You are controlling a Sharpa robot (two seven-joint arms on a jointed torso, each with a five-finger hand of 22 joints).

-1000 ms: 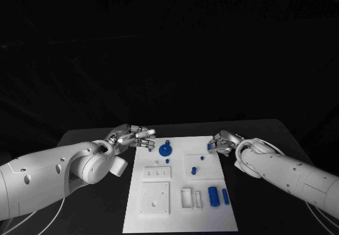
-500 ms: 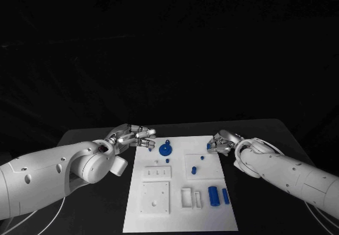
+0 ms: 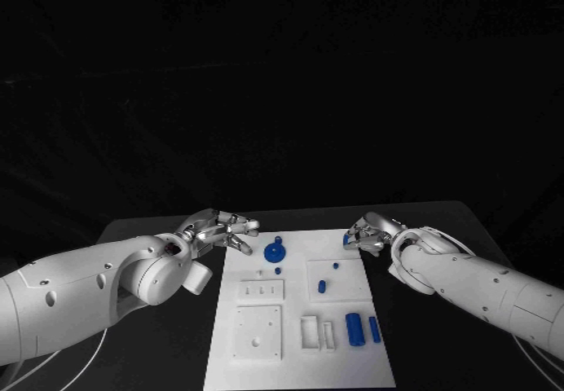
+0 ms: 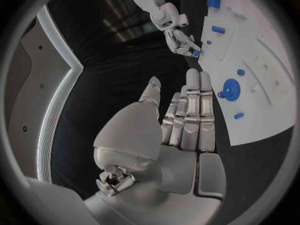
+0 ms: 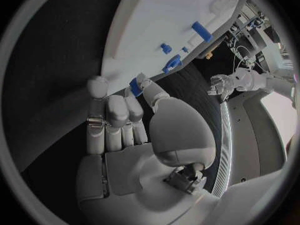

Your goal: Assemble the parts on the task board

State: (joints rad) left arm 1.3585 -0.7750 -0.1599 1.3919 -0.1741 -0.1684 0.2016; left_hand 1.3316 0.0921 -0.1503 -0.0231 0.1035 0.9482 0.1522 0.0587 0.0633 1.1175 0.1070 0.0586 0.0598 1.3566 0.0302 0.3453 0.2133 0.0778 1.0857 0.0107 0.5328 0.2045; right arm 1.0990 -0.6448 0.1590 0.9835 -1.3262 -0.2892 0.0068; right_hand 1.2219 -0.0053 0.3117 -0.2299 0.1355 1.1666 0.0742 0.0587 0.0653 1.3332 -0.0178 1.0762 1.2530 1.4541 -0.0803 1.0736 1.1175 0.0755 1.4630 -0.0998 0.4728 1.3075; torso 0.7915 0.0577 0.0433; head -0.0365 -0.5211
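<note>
Head view: two hands at the far end of the task board.
The right hand pinches a small blue part over the board's far right corner; the left hand holds nothing, fingers spread. No writing is readable.

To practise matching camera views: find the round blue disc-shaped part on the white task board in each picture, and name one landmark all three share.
Head view: the round blue part lies near the task board's far left corner, close to the left hand.
Left wrist view: it lies on the board beyond that hand's fingertips.
Right wrist view: it shows edge-on at the board's rim, past the right hand.
Shared landmark: the white task board.
</note>
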